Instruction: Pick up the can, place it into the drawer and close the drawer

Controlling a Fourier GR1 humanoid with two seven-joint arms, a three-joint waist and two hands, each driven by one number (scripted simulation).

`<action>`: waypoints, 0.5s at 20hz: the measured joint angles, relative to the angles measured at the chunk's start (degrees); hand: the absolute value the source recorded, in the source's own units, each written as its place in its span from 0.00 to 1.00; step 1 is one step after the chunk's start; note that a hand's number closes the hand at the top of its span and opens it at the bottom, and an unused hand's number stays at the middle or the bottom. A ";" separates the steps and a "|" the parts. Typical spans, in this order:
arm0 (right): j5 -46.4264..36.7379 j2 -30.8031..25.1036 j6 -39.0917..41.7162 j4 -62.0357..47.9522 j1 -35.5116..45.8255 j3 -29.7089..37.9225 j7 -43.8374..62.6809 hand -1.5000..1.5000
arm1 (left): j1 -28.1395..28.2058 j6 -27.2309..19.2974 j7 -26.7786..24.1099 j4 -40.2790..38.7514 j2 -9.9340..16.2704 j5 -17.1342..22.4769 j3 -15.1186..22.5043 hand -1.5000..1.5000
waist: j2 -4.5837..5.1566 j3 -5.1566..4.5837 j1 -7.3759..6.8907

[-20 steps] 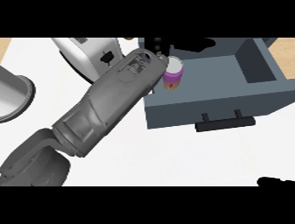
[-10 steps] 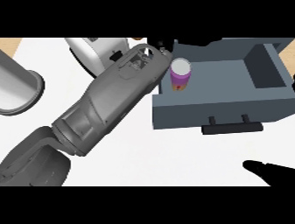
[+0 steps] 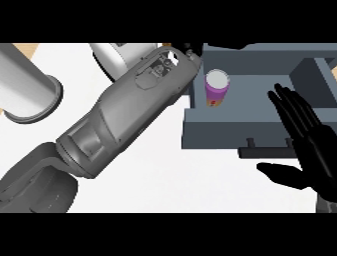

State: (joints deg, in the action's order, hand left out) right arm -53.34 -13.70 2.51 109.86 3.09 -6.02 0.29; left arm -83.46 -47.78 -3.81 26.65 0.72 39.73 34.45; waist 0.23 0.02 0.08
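no readable text, can (image 3: 216,88) label marks too small to read

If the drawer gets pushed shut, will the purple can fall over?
Maybe. The can stands upright and looks tall and narrow, so a jolt could tip it. Being round, it would probably roll then, though the drawer walls should keep it in.

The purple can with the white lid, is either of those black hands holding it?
No visible grip. The purple can with a white lid stands in the grey drawer. The right hand is open; the left hand is mostly hidden.
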 measured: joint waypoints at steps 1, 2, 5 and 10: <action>-2.29 0.61 -1.52 -1.87 0.18 -1.11 0.03 0.00 | 0.41 -0.19 -0.13 0.30 0.09 -0.42 0.00 0.00 | -0.04 0.00 -0.16; -2.90 0.49 -2.56 -4.59 1.10 -0.62 -0.74 0.00 | 0.75 -0.04 0.11 0.83 0.58 -0.70 -0.12 0.00 | -0.06 0.00 -0.37; -4.69 1.97 -6.80 -11.19 3.40 0.11 -1.87 0.00 | 1.61 -0.45 2.61 3.55 2.24 -1.91 0.13 0.00 | -0.25 0.02 -0.90; -7.11 3.78 -13.45 -21.80 8.37 1.70 -3.92 0.00 | 3.53 0.25 7.66 9.70 7.25 -3.68 0.95 0.00 | -0.75 -0.36 -1.84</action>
State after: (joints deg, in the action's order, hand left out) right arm -60.45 -9.93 -10.94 88.06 11.46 -4.32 -3.63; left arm -79.93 -47.53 3.85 36.36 7.97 36.05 35.40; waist -0.52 -0.34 -1.76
